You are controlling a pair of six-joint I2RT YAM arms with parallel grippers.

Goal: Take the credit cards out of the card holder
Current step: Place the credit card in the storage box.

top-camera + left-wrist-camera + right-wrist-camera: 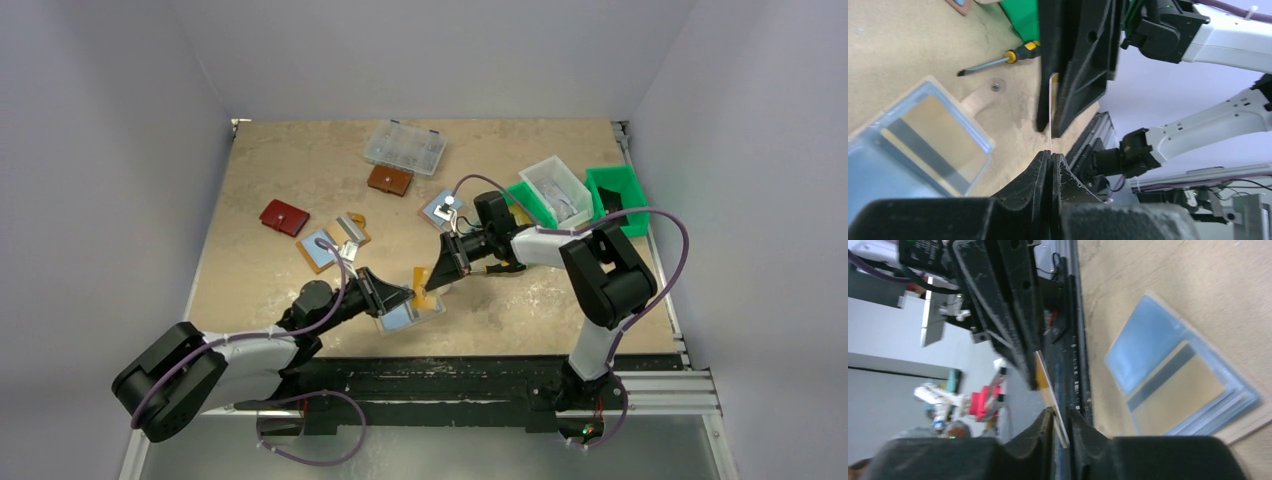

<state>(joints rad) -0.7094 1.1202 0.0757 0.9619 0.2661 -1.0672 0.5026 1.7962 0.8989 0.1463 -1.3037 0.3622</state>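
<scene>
The beige table [280, 160] stands between pale walls. The card holder [405, 318] lies open in the middle by the near edge, with bare tabletop to its right. Far off stands a clear box [405, 148] with small parts. The left gripper [1051, 157] is clenched on a yellow card [1045, 382]. The right gripper [1060, 420] has a finger on each side of it, but I cannot tell if it presses.

Your card holder [1143, 350] lies open and flat near the front edge of the table [260, 170] — pale blue sleeves up, tan snap tab [979, 97] out to one side, a gold grey-striped card [1180, 395] inside. An orange card [1048, 387] hangs in the air above it — pinched at both ends.
</scene>
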